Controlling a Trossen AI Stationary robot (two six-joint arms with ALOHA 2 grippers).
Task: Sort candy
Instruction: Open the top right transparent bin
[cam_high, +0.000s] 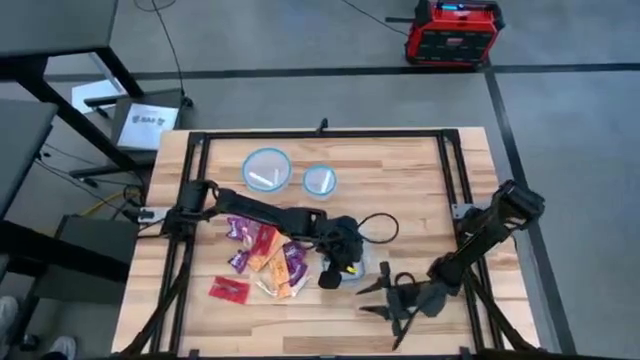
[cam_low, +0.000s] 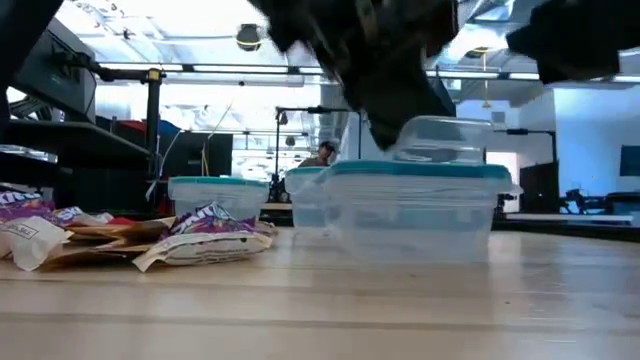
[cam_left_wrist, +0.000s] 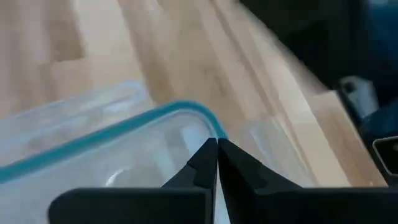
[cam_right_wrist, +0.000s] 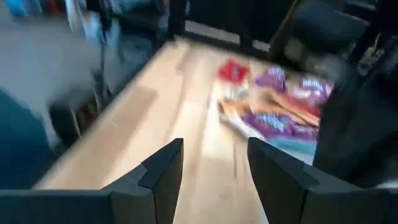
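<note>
A: High view: candy (cam_high: 265, 262) lay heaped on the wooden surface (cam_high: 420, 190), mostly unsorted; left tool (cam_high: 340, 270) hung over the rectangular container (cam_high: 372, 268).

B: Low view: crinkled purple and orange packets (cam_low: 205, 240) beside clear, teal-rimmed tubs (cam_low: 415, 210).

A: Left wrist: fingers (cam_left_wrist: 205, 163) pinched together, nothing visible between.

B: Right wrist: right tool (cam_right_wrist: 214, 171) spread wide, empty.

Two round containers (cam_high: 267, 169) (cam_high: 320, 180) sit on the wooden table (cam_high: 420, 180); a red machine (cam_high: 455, 30) beyond.
</note>
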